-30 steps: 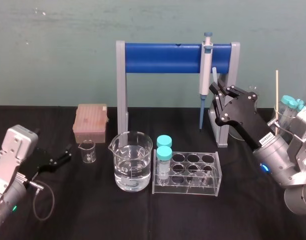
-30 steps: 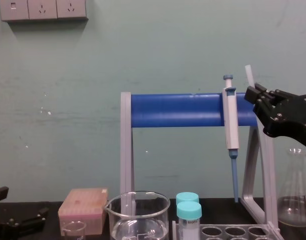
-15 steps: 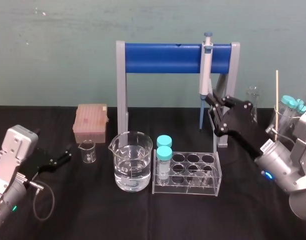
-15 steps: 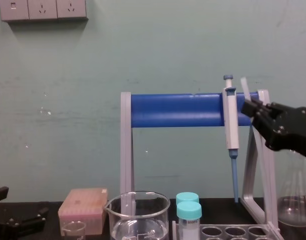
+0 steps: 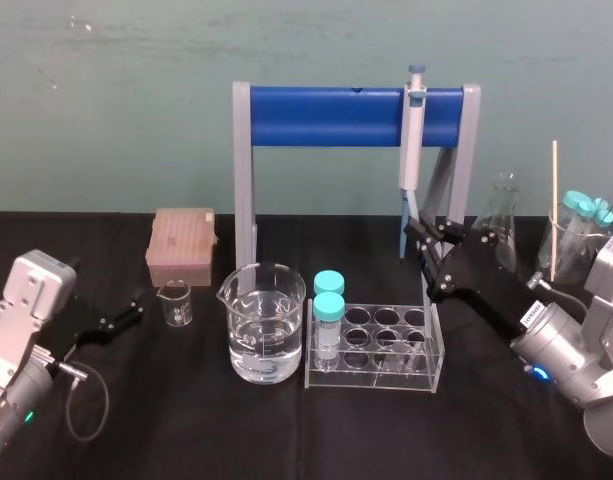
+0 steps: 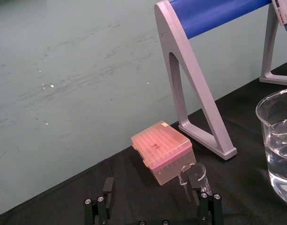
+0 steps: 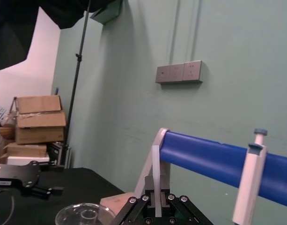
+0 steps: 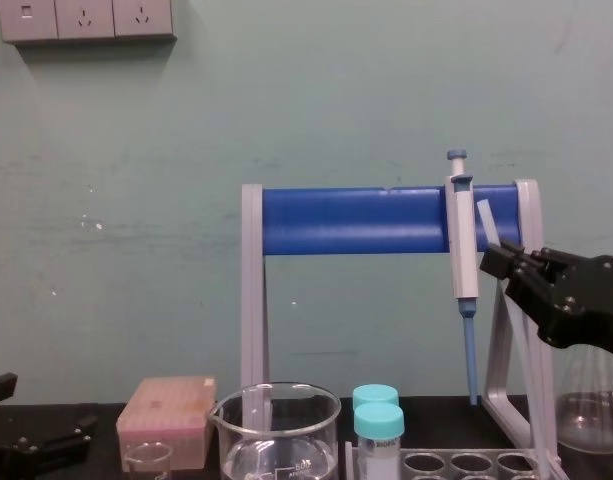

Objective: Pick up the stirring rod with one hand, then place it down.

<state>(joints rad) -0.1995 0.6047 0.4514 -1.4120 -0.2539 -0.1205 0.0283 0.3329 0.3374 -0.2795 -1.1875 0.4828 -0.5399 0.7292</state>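
The stirring rod (image 8: pixel 488 222) is a thin whitish stick, held slanted in my right gripper (image 8: pixel 493 262), which is shut on it. Its top end pokes up beside the pipette (image 8: pixel 462 240), and its lower part runs down in front of the stand's right leg. In the right wrist view the stirring rod (image 7: pixel 156 173) rises straight from between the black fingers of the right gripper (image 7: pixel 156 199). From the head view, the right gripper (image 5: pixel 418 232) hovers behind the right end of the tube rack (image 5: pixel 374 380). My left gripper (image 5: pixel 126 315) rests open, low at the left.
A blue-barred stand (image 5: pixel 326 103) carries the pipette (image 5: pixel 412 140). In front stand a water beaker (image 5: pixel 265 322), teal-capped tubes (image 5: pixel 329 300), a small beaker (image 5: pixel 175 303) and a pink tip box (image 5: pixel 182 245). A flask (image 5: pixel 504 215) and a wooden stick (image 5: pixel 555 210) are at the right.
My right gripper has come down and moved left and forward with the rod, from level with the stand's bar to just below it. The left arm has stayed still.
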